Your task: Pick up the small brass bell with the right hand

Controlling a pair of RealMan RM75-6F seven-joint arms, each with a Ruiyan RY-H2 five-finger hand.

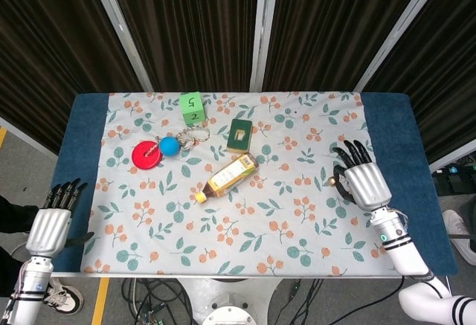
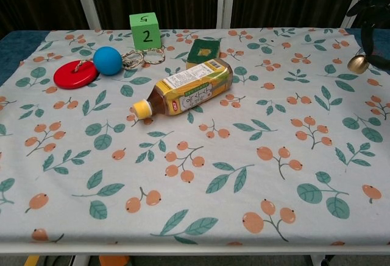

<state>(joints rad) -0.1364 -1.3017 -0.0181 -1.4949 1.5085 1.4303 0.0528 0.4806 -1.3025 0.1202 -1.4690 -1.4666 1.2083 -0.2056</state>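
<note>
- The small brass bell (image 2: 358,64) is round, shiny and gold-brown, like a little ball.
- In the chest view the bell is at the far right edge, above the flowery cloth, under dark curved fingers (image 2: 370,11).
- In the head view only a tiny gold bit of the bell (image 1: 332,182) shows, tucked at the thumb side of the right hand (image 1: 362,181).
- The right hand is over the right side of the surface (image 1: 312,243), back facing up, fingers curled around the bell and holding it.
- The left hand (image 1: 50,226) is off the left edge of the surface, holding nothing; its dark fingers point up, close side by side.
- A drink bottle (image 2: 183,95) with a yellow cap lies on its side near the middle of the cloth.
- A green cube (image 2: 144,30) with a 2 on it sits at the back.
- A blue ball (image 2: 108,60) is touching a red disc (image 2: 75,74), with some metal rings (image 2: 145,56) just beside the ball.
- A small dark green packet (image 2: 205,50) lies just behind the bottle.
</note>
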